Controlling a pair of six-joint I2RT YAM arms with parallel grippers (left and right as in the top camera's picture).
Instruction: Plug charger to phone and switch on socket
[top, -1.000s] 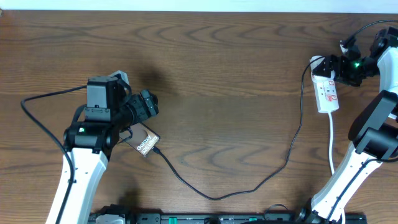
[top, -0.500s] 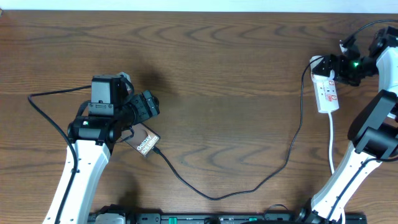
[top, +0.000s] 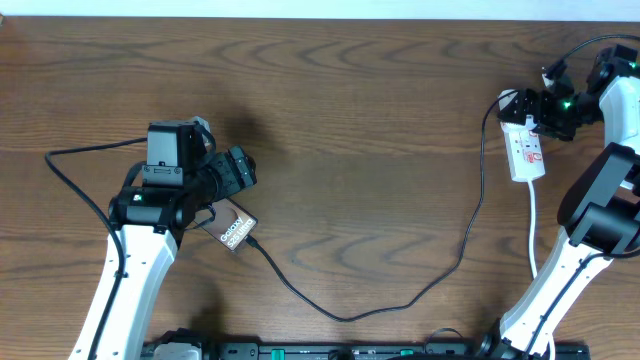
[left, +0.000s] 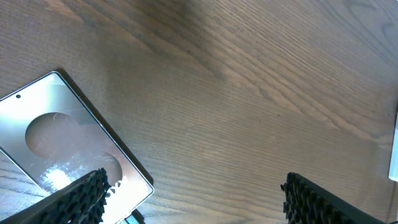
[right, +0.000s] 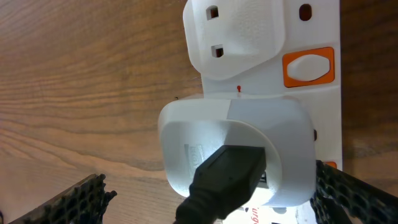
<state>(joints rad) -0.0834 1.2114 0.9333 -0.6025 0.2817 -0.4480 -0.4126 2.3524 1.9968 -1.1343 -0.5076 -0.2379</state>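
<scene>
Phone (top: 236, 230) partly under left arm (top: 140, 255)

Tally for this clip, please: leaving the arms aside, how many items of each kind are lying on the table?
phone: 1
charger cable: 1
white power strip: 1
white charger plug: 1
Total: 4
</scene>
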